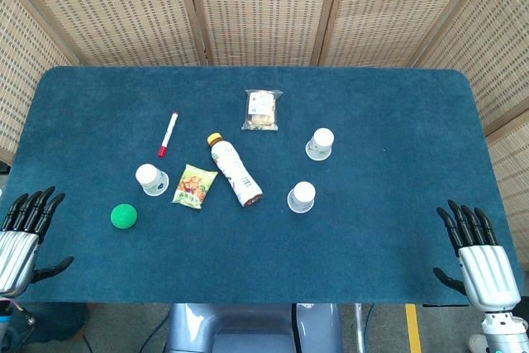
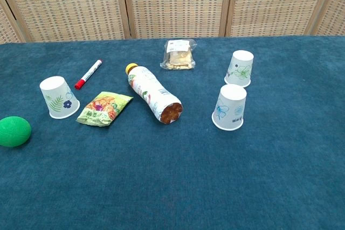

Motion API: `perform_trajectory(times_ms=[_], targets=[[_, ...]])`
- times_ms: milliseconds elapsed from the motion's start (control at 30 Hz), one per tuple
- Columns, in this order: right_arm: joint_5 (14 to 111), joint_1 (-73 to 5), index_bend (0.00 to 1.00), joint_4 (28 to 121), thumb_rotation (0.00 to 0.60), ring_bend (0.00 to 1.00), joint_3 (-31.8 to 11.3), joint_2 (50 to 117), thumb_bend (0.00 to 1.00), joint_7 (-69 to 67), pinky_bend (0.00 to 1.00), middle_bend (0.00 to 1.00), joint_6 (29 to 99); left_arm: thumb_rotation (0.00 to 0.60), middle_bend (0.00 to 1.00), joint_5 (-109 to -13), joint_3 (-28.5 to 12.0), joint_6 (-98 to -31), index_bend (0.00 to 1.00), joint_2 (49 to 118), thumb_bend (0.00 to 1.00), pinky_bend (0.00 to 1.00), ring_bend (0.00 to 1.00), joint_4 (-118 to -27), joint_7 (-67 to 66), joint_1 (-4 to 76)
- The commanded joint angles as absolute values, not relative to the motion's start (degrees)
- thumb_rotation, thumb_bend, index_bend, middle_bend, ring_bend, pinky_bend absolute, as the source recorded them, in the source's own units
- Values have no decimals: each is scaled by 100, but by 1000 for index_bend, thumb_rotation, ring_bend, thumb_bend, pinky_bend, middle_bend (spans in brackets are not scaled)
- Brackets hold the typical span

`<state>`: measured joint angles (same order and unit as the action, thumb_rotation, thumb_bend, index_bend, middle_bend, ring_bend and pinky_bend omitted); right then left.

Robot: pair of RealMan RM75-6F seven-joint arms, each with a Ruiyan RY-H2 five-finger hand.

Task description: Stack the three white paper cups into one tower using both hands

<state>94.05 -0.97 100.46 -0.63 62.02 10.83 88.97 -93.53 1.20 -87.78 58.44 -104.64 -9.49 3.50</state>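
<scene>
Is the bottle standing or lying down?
Lying down: the bottle rests on its side on the table, yellow cap pointing away.

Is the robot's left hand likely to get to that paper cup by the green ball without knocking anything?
Probably yes. The left hand is open at the table's near edge, and the cup stands upside down beyond it. Only the green ball sits near the path, slightly aside.

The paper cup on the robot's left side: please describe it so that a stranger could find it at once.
On the blue table, find the bottle lying in the middle, then go left past the green snack packet. The cup stands upside down there, alone, near the green ball and the red marker. The other two cups stand together right of the bottle.
</scene>
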Motion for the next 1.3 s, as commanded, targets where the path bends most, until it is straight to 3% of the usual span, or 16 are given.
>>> perform_trajectory(times_ms=[33,367,633,800,967,1300], targets=[[9400,-101,0,10037,600,0,-59,6212,0,1100,0,0,8880,600,0,-9338,114,-8758,0,5833,0,0,0,-10471,-930,359],[9053,-524,0,9735,600,0,-336,6267,0,915,0,0,8296,600,0,-9295,9,-8670,0,5907,0,0,0,-10338,-828,469],[8150,-2084,0,9008,600,0,-1255,6207,0,638,0,0,6376,600,0,-9040,-185,-8439,0,6136,0,0,0,-10102,-903,668],[7434,-3149,0,8325,600,0,-1692,6651,0,535,0,0,5031,600,0,-8662,-375,-8138,0,6376,0,0,0,-9837,-1019,872],[6899,-3977,0,7506,600,0,-1858,7153,0,477,0,0,3973,600,0,-8415,-491,-7978,0,6514,0,0,0,-9673,-1077,993],[6244,-5114,13,5765,600,0,-1963,8340,0,150,0,0,2789,600,0,-7981,-627,-7821,0,6647,0,0,0,-9555,-1294,1103]])
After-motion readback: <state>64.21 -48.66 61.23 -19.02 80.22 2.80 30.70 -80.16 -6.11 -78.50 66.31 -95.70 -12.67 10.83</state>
